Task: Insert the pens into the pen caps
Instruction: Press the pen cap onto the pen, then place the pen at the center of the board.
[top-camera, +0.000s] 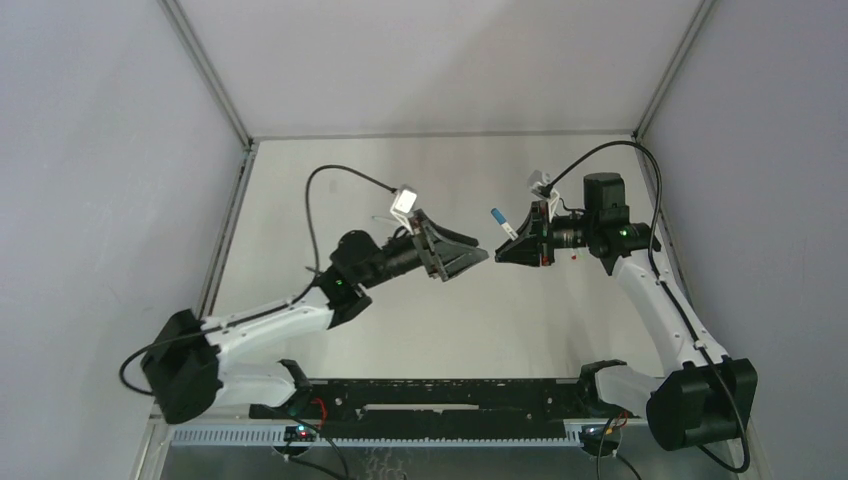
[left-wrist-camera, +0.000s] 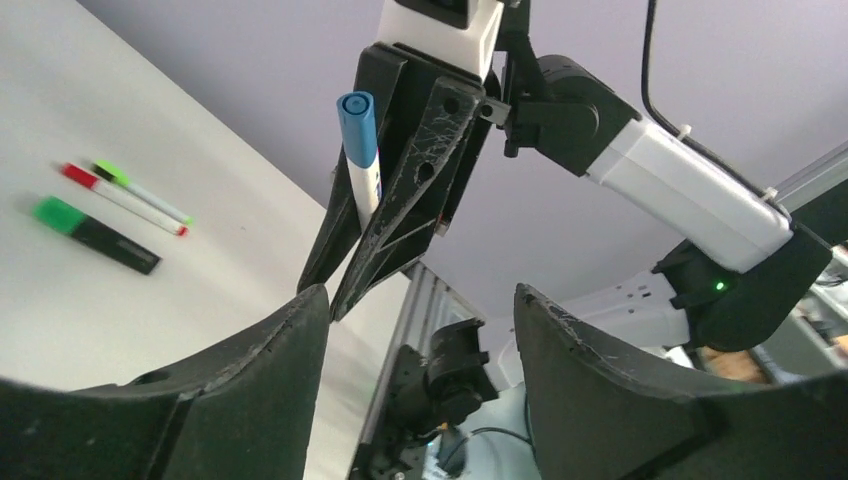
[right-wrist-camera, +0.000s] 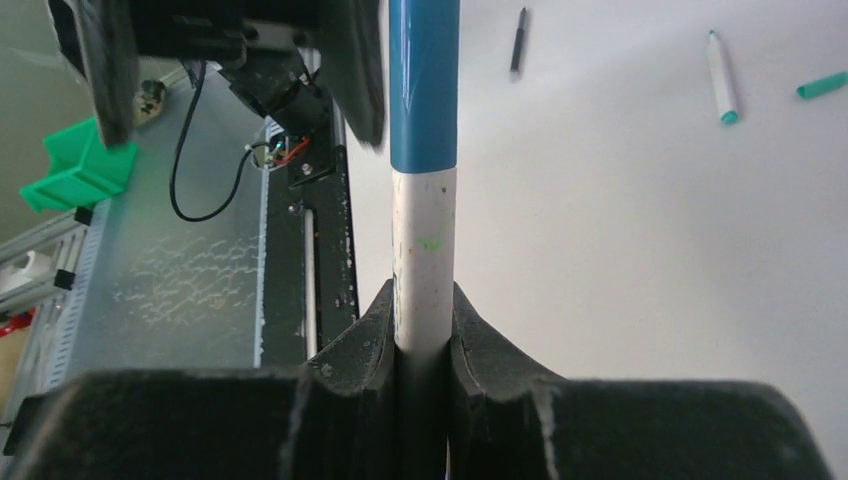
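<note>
L grip (left-wrist-camera: 420, 300): I see the jaws apart w/ nothing between them, so it's released, hanging above the table (top-camera: 450, 325).
R grip (right-wrist-camera: 425, 305): clenched on the blue pen (right-wrist-camera: 425, 250), fingers pinching the white barrel from both sides.
blue pen: in R grip, off the table, mid-air near the centre. Barrel runs out past the fingertips, blue cap (right-wrist-camera: 425, 90) seated on the far end.
grips rel.: tip to tip in top cam, L just beside R w/ a small gap between. L wrist cam looks up along R's fingers.
red pen (left-wrist-camera: 120, 198) + green pen (left-wrist-camera: 145, 195): flat on table, side by side, approx parallel. Can't tell if they touch.
black marker (left-wrist-camera: 110, 245): flat on table near those two, green cap (left-wrist-camera: 58, 214) on one end.
thin black pen (right-wrist-camera: 519, 42): lying alone on table, far off in R wrist cam.
teal pen (right-wrist-camera: 722, 88): white barrel, teal tip, on table. The teal cap (right-wrist-camera: 822, 86) lies near it but apart, not fitted.
green bin (right-wrist-camera: 70, 165): off the table edge, by the rail. I can't see its contents.
</note>
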